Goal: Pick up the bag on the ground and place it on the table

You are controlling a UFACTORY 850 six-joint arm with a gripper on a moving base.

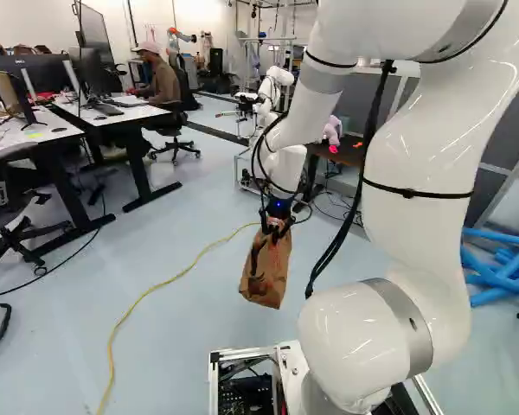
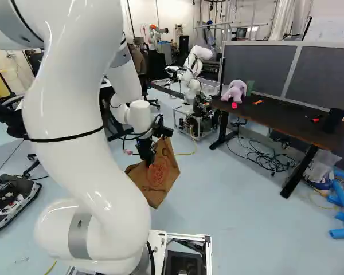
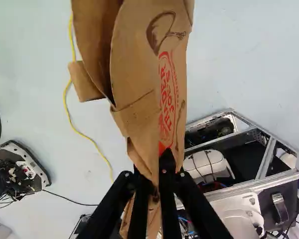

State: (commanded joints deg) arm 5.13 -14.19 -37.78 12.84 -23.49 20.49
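Above the floor point(image 1: 182, 337): the brown paper bag point(image 1: 266, 270), hanging tilted from the gripper point(image 2: 147, 157), its sides creased and a red print on one face.
Gripper: closed on the bag, both fingers pinching its gathered paper between them.
Table point(image 2: 284, 118): dark-topped, well apart from the bag, to its right in the right base view.
Table's left end in that view: a pale purple plush toy point(image 2: 234, 91), with a green thing point(image 2: 250, 87) just beside it and a round pink thing point(image 2: 234, 105) near the front edge.
Table's right end: a black cup-like thing point(image 2: 333, 120), a small red item point(image 2: 315, 120) near it.
Under the table: loops of black cable point(image 2: 268, 161).
Yellow cable point(image 1: 144, 296): curving along the floor.
Beyond the bag: another robot point(image 2: 194, 67), white.
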